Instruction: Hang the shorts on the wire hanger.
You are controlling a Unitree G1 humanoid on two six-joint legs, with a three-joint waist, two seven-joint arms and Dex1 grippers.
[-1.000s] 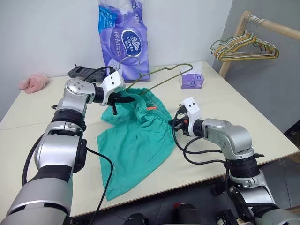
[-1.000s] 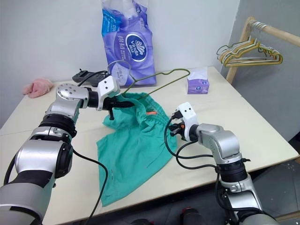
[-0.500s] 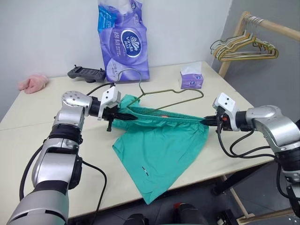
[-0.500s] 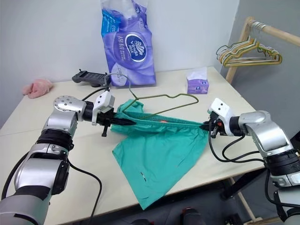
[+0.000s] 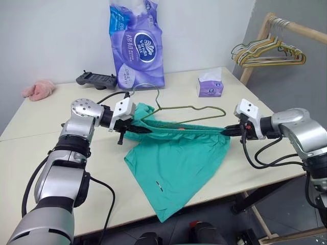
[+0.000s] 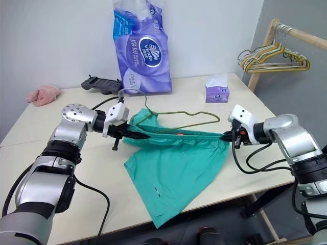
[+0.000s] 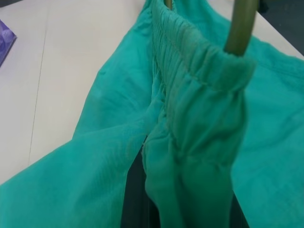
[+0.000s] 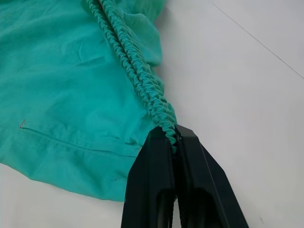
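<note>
The teal-green shorts [image 5: 176, 153] hang stretched between my two grippers just above the table, the waistband pulled into a taut line and the legs drooping toward the table's front edge. My left gripper [image 5: 143, 129] is shut on the waistband's left end. My right gripper [image 5: 225, 131] is shut on its right end; the right wrist view has the gathered elastic [image 8: 142, 80] pinched between the black fingers [image 8: 156, 190]. The olive wire hanger [image 5: 196, 108] lies over the shorts, hook [image 5: 153, 91] toward the back. One end of the hanger's wire [image 7: 241, 26] goes into the waistband by my left gripper.
On the cream table [image 5: 30, 153] stand a purple toilet-paper pack [image 5: 135, 43] and a small tissue box [image 5: 210, 88]. A black controller [image 5: 97, 79] and a pink cloth [image 5: 38, 88] lie at the back left. A wooden rack with several hangers [image 5: 268, 51] stands off the right edge.
My right gripper swung out to the right with the waistband end, pulling the bunched shorts flat and taut. The left gripper moved toward the front a little. The hanger sank lower over the shorts.
</note>
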